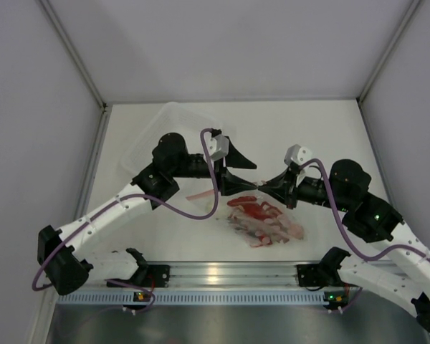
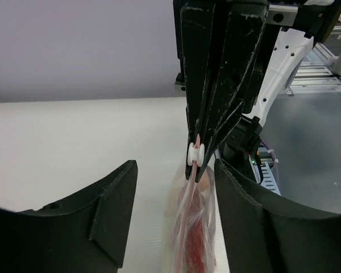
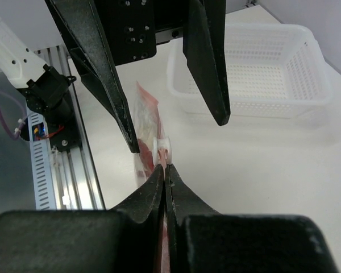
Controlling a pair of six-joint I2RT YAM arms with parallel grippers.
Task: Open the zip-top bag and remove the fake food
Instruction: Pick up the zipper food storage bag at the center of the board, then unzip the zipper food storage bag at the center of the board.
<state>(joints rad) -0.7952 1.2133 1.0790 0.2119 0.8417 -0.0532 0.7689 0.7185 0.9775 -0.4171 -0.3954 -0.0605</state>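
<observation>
Right gripper (image 3: 165,170) pinches the zip-top bag (image 1: 269,223) by its pink strip (image 2: 191,177); left gripper (image 3: 177,135), gaping wide at twelve o'clock, could close off-centre and miss the slider (image 3: 162,151).

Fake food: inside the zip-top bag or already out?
Inside: the fake food, red lobster included, shows through the clear zip-top bag.

Top external: looking down from above and behind the arm bases, far off, taking in the whole counter (image 1: 330,129).
Left wrist: riding just behind the left gripper (image 2: 175,168), facing the right gripper.
Right wrist: riding just behind the right gripper (image 3: 163,170), facing the far white basket (image 3: 256,96).
Shared: all three are showing the zip-top bag (image 1: 265,222); each wrist view is catching the other gripper.
</observation>
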